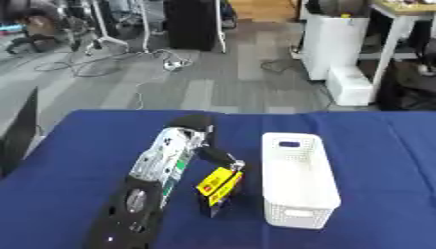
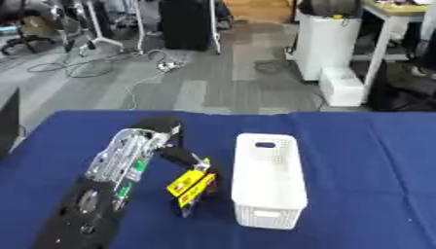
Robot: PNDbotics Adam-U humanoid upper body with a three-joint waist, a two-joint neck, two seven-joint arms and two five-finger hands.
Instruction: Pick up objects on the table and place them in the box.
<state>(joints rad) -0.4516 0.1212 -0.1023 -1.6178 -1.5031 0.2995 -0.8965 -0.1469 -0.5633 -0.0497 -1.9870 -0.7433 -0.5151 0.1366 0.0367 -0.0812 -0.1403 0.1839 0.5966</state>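
Left hand [image 1: 217,156] reaching in from the lower left across the blue table [image 1: 383,146], arm long and black with silver sections. Fingers [image 1: 231,164] curled down toward the top far end of a small yellow-and-black box [image 1: 219,187]; reads as not yet a pinch on that end, though the contact itself is partly hidden by the fingers. Small box level; whether the near end touches the cloth cannot be told. Long axis running diagonally from near-left to far-right, at an angle to the white basket [image 1: 298,182]. Basket just beside the small box on its right, a narrow strip of blue between them, open top facing up, long axis near-to-far. Nothing visible inside the basket from this angle. Right hand absent from both views, so left hand is the only one placed to act. Judgement: still approaching, small box not yet grasped, carry not yet begun. Coming move turns on bringing the open fingers down over the small box to grasp it.
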